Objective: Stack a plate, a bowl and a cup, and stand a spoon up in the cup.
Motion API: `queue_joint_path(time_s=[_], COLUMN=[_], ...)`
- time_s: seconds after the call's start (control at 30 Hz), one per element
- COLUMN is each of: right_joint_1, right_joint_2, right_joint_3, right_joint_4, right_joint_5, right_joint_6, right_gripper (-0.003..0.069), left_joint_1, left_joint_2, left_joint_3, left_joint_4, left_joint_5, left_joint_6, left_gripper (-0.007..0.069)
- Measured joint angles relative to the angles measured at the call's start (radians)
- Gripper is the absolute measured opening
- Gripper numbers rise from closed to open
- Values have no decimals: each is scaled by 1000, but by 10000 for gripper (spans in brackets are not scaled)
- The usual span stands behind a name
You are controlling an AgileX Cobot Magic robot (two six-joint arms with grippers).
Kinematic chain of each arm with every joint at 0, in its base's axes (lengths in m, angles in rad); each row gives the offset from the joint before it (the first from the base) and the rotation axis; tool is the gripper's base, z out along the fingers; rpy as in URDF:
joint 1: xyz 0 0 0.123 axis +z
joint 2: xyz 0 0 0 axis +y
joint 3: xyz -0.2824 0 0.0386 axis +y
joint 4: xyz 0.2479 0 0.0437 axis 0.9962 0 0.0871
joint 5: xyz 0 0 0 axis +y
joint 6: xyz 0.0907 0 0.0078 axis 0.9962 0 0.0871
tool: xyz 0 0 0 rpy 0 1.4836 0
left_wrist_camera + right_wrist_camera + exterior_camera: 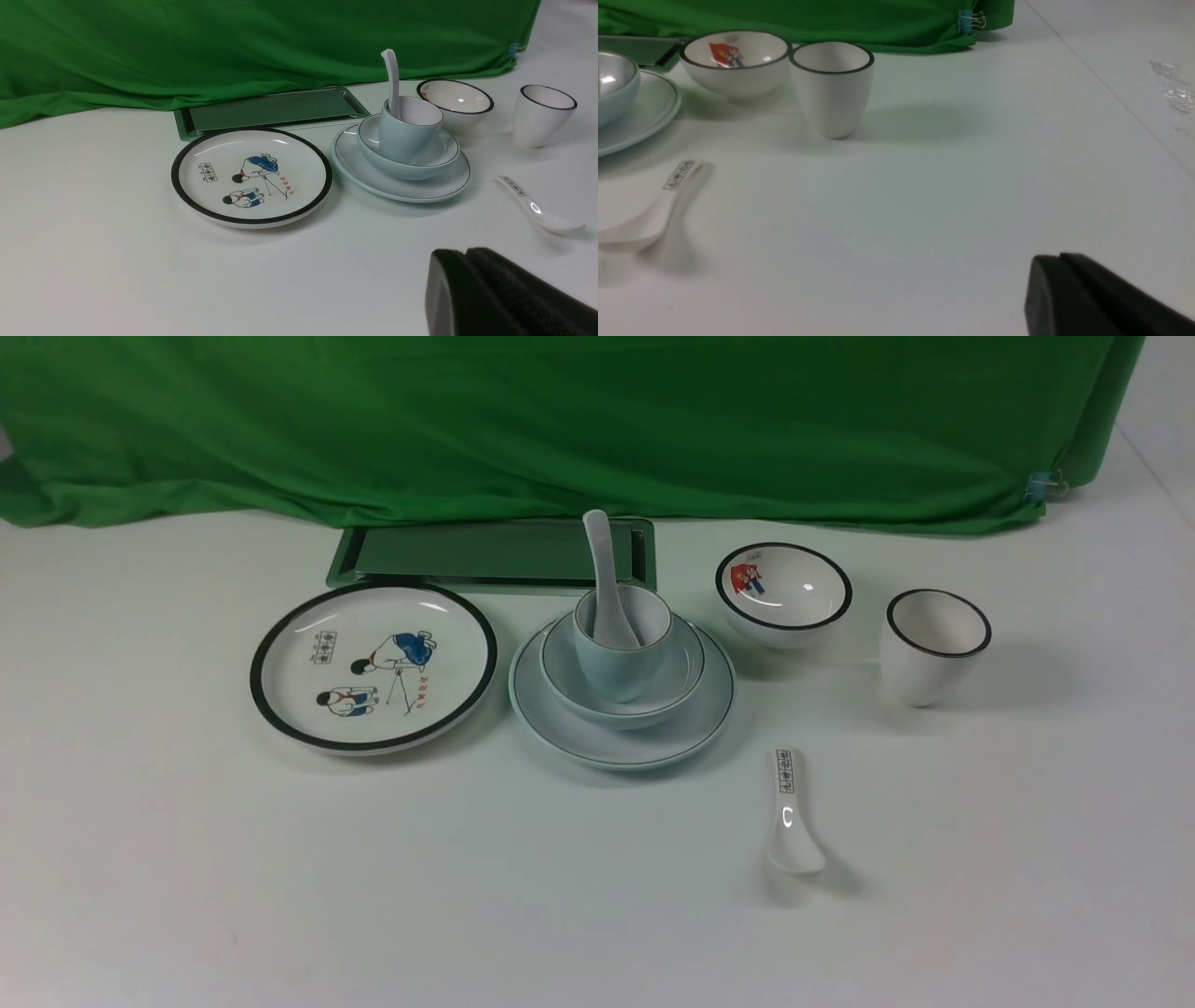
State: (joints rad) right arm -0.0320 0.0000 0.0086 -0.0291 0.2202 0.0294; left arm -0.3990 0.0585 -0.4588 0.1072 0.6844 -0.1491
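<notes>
The pale blue-green plate (635,747) lies mid-table with the pale blue-green bowl (689,665) on it. The handleless pale cup (621,663) stands in the bowl. The plain white spoon (602,569) stands in the cup, handle up and leaning back. The left wrist view shows the same stack: plate (397,189), bowl (411,172), cup (402,140), spoon (394,79). My left gripper (465,252) is shut and empty, well short of the stack. My right gripper (1059,255) is also shut and empty, over bare table. Neither gripper shows in the front view.
A black-rimmed cartoon plate (373,665) lies left of the stack. To its right stand a small black-rimmed bowl (782,590) and a white cup (934,649). A lettered spoon (792,817) lies in front. A green tray (495,555) and green cloth (560,420) are behind.
</notes>
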Motion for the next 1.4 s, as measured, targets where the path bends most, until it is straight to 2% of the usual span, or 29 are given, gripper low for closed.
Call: queue_joint_path(time_s=[0.53, 0.63, 0.7, 0.77, 0.8, 0.87, 1.03, 1.17, 1.3, 1.4], right_joint_1=[0, 0, 0, 0, 0, 0, 0, 0, 0, 0], right_joint_2=[0, 0, 0, 0, 0, 0, 0, 0, 0, 0], right_joint_3=[0, 0, 0, 0, 0, 0, 0, 0, 0, 0], right_joint_4=[1, 1, 1, 1, 1, 1, 1, 1, 1, 1], right_joint_5=[1, 1, 1, 1, 1, 1, 1, 1, 2, 2], right_joint_6=[0, 0, 0, 0, 0, 1, 1, 1, 1, 1], right_gripper=[83, 89, 94, 99, 106, 111, 121, 130, 140, 143], left_joint_1=[5, 48, 130, 180, 257, 341, 482, 502, 502, 502], left_joint_2=[0, 0, 0, 0, -2, -4, -6, -47, -57, -57], left_joint_3=[11, 47, 105, 141, 207, 267, 401, 460, 465, 466], left_joint_4=[-20, -66, -90, -95, -100, -113, -200, -235, -239, -239], left_joint_5=[-20, -121, -287, -374, -477, -545, -574, -543, -453, -447], left_joint_6=[1, 2, 19, 29, 33, 36, 117, 201, 221, 223], left_gripper=[-30, -30, -30, -30, -30, -30, -30, -30, -30, -30])
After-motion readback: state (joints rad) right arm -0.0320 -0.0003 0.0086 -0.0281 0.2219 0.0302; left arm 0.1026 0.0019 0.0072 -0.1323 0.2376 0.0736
